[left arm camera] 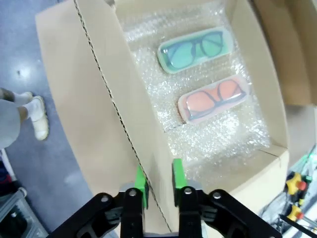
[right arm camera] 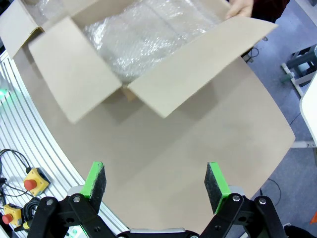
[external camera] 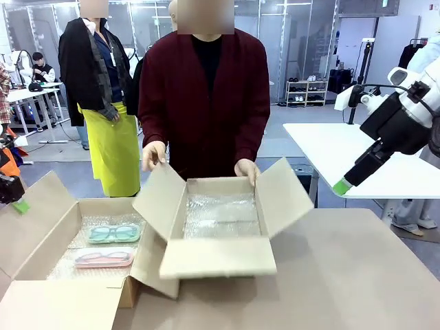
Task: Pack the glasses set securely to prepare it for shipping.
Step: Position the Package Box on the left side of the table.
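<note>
- The mint-green case (external camera: pixel 113 233) and the pink case (external camera: pixel 104 258) lie flat side by side on bubble wrap (left arm camera: pixel 213 134) inside the open left box (external camera: pixel 69 227), the mint-green one toward the person, the pink one nearer the robot
- In the left wrist view the mint-green case (left arm camera: pixel 195 49) and the pink case (left arm camera: pixel 214 99) lie apart from each other, each showing a pair of glasses through its clear lid
- The left gripper (left arm camera: pixel 158 186) hovers above the near-left wall of that box, well apart from both cases; its green pads (left arm camera: pixel 178 178) stand on either side of the upright cardboard flap (left arm camera: pixel 124 114) with a wide gap, and they just straddle the flap without pinching it
- In the front view the left gripper (external camera: pixel 19 204) shows at the picture's left edge, beside the box's outer flap
- A second open box (external camera: pixel 221 227), lined with bubble wrap, stands at mid-table; the person's hands (external camera: pixel 153 155) rest on its far flaps
- The right gripper (right arm camera: pixel 156 181) hangs over bare table (right arm camera: pixel 198 148) with its jaws spread wide and nothing between them, near the second box (right arm camera: pixel 148 59) and well apart from both cases
- In the front view the right gripper (external camera: pixel 342 185) is raised at the right, above the table
</note>
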Controlling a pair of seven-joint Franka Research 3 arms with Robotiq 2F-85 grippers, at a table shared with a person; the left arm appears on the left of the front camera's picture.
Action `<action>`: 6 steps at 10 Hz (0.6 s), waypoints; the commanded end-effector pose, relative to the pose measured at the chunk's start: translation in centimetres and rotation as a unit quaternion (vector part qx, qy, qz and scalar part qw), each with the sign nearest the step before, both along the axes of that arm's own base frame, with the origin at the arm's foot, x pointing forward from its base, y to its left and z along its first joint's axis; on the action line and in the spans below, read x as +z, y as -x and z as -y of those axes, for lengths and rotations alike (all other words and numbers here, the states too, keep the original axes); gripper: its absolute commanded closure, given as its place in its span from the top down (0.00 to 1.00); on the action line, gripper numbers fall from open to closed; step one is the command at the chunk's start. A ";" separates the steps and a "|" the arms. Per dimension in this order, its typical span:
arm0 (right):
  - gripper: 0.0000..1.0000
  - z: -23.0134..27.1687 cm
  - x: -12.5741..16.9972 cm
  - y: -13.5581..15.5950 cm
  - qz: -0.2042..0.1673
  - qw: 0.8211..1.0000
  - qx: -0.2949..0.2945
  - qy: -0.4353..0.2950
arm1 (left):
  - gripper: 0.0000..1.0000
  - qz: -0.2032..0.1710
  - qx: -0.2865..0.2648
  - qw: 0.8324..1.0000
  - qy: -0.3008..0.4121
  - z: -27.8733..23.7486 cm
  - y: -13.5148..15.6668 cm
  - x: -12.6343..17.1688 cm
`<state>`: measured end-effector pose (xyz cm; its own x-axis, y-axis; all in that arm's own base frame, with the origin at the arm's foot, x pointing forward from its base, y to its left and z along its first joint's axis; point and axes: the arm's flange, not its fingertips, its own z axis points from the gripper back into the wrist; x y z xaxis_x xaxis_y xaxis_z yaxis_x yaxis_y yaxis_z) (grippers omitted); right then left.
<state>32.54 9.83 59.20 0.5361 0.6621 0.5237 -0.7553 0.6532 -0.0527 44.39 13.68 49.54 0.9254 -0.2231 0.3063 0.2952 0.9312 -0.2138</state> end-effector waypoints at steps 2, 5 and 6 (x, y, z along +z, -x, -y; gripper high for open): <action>1.00 -0.1 0.2 0.0 0.002 1.000 -0.002 0.002 | 1.00 0.049 0.027 0.998 -0.003 -1.4 3.1 3.7; 1.00 -0.1 0.2 0.0 0.002 1.000 -0.002 0.002 | 0.86 0.099 0.019 0.994 -0.038 -1.0 6.2 7.2; 1.00 -0.1 0.2 0.0 0.002 1.000 -0.002 0.002 | 0.95 0.113 0.004 0.993 -0.044 -0.4 7.0 7.9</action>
<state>32.55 9.83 59.22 0.5360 0.6619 0.5240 -0.7553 0.6533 -0.0527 38.51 15.25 57.98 0.8529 -0.2227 0.4722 0.3047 0.9468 -0.1039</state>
